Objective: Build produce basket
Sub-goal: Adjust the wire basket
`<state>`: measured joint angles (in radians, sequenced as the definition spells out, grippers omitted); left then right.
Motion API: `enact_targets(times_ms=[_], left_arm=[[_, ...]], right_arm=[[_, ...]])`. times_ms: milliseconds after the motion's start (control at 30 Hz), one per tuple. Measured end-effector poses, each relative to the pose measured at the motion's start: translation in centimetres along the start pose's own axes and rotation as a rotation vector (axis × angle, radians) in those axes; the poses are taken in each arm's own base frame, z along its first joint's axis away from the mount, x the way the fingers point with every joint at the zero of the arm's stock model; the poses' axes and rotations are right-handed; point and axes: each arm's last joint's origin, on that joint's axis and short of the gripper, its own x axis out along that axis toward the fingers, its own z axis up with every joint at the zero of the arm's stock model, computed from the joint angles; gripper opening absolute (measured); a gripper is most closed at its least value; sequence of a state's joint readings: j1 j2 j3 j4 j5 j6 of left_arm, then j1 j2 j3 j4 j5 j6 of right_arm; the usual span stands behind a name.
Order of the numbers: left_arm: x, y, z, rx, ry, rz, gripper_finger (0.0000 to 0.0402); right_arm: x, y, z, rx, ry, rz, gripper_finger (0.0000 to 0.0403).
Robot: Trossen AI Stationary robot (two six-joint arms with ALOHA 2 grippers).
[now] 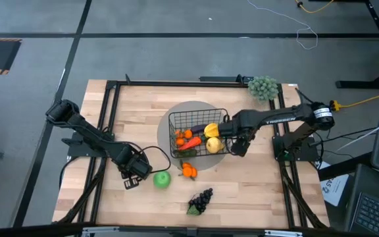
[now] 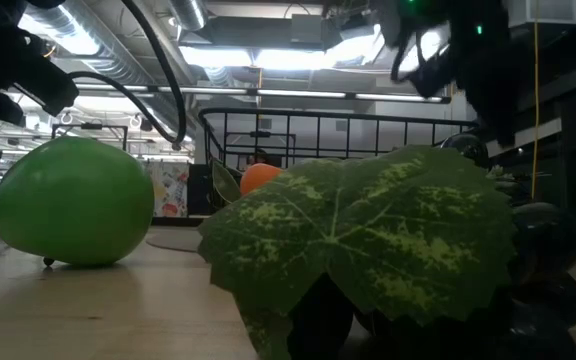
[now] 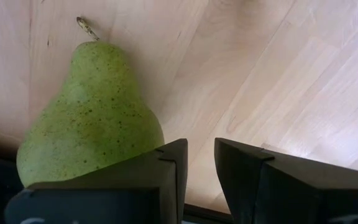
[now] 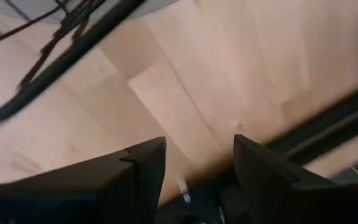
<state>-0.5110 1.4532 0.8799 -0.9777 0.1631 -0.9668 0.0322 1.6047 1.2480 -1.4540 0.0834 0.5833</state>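
High view: basket (image 1: 176,125) sits mid-surface, already holding yellow fruits (image 1: 212,137), carrot (image 1: 191,142), eggplant (image 1: 197,129). Green apple (image 1: 162,179), oranges (image 1: 189,171) and grapes (image 1: 201,201) lie loose on the surface nearer the front. Left claw (image 1: 135,175) is low, just beside the apple; right claw (image 1: 237,149) hangs at the basket's right rim. Low view: apple, one orange behind it, and a big grape leaf (image 2: 368,240) up close. Left wrist view: fingers (image 3: 166,177) part open, nothing between them, pear (image 3: 92,118) lying just to one side. Pear looks light, hard, smooth plastic, likely slippery; best pinched across the fat belly. Right wrist view: fingers (image 4: 138,174) part open, empty, bare wood below.
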Motion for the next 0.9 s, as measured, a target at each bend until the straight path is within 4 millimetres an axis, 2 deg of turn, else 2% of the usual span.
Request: enact_targets(times_ms=[133,267,467,667,900], left_arm=[[0.0,0.0,0.0,-0.002,0.002,-0.005,0.0069],[0.0,0.0,0.0,-0.026,0.009,-0.010,0.0069],[0.0,0.0,0.0,-0.021,0.010,-0.010,0.0069],[0.0,0.0,0.0,-0.021,0.006,-0.008,0.0069],[0.0,0.0,0.0,-0.021,0.004,-0.006,0.0069]], right_arm=[[2.4,0.7,0.6,-0.008,-0.060,0.039,0.0174],[3.1,1.1,1.3,0.002,-0.132,0.085,0.0174],[1.9,1.5,2.2,0.013,-0.239,0.108,0.0174],[0.5,1.1,2.9,0.024,-0.366,-0.010,0.0174],[-0.1,0.4,3.4,0.041,-0.461,-0.158,0.0174]])
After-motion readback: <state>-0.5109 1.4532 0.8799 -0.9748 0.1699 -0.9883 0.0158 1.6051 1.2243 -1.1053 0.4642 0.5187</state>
